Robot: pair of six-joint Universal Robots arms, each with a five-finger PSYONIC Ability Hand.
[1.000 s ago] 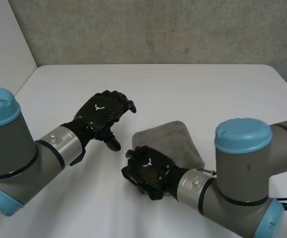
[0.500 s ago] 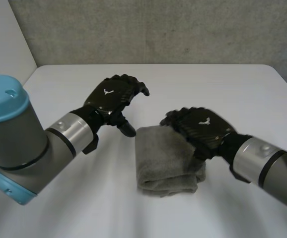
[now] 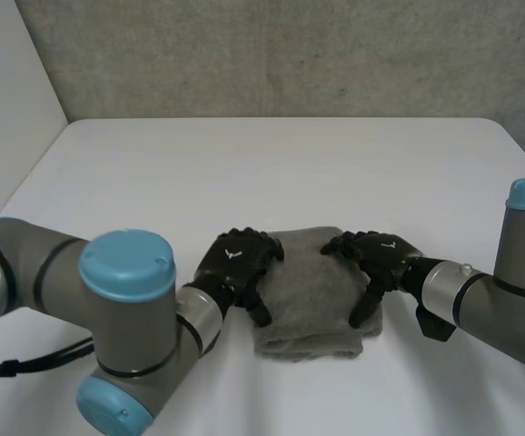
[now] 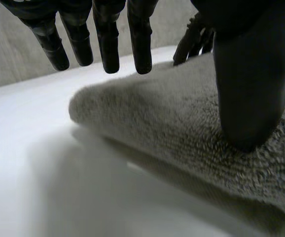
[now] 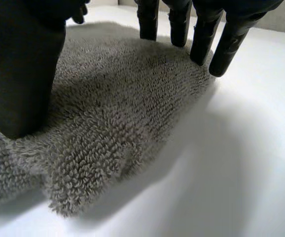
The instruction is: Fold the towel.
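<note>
A grey towel (image 3: 312,289) lies folded into a thick pad near the front middle of the white table (image 3: 272,163). My left hand (image 3: 238,262) rests on the towel's left edge and is open. In the left wrist view its thumb (image 4: 251,69) presses the towel (image 4: 172,123) while its straight fingers (image 4: 108,39) hover above the pile. My right hand (image 3: 381,256) is open on the towel's right edge. There its thumb (image 5: 19,69) sits on the towel (image 5: 127,103), with its fingers (image 5: 201,34) straight over the far edge.
The table's far edge meets a grey concrete wall (image 3: 290,54). Both grey forearms reach in from the front corners, the left arm (image 3: 126,309) bent low and the right arm (image 3: 490,295) beside the towel.
The right hand left the towel's front left, swung over to its right side and opened; the towel now lies folded over. The left hand came down from above the table onto the towel's left edge.
</note>
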